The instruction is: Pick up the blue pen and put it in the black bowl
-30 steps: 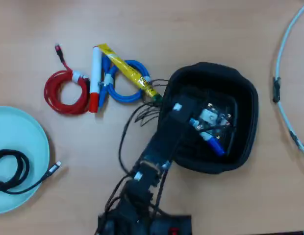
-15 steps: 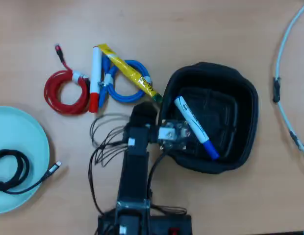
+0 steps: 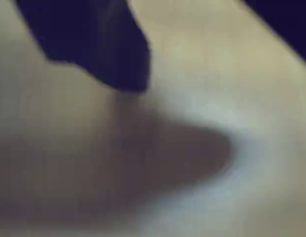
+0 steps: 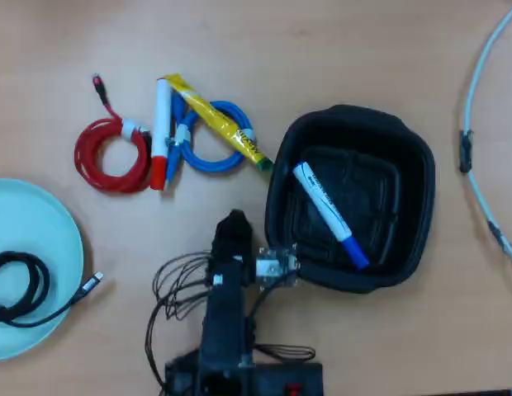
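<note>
And the blue pen (image 4: 330, 214) is lying inside the black bowl (image 4: 405, 144), slanted across the ridged base with its blue cap toward the desk's near-right corner. The bowl sits right of centre. The gripper (image 4: 233, 224) hangs over bare wood just left of the bowl, clear of it; whether its jaws are apart or together, I cannot tell, since the wrist view is a blur. Toward the far-left corner: red coiled cable (image 4: 110, 155), red-capped white marker (image 4: 160, 132), blue coiled cable (image 4: 213, 140), yellow packet (image 4: 219, 124). A pale blue plate (image 4: 37, 247) at the left edge holds a black cable (image 4: 16, 289).
</note>
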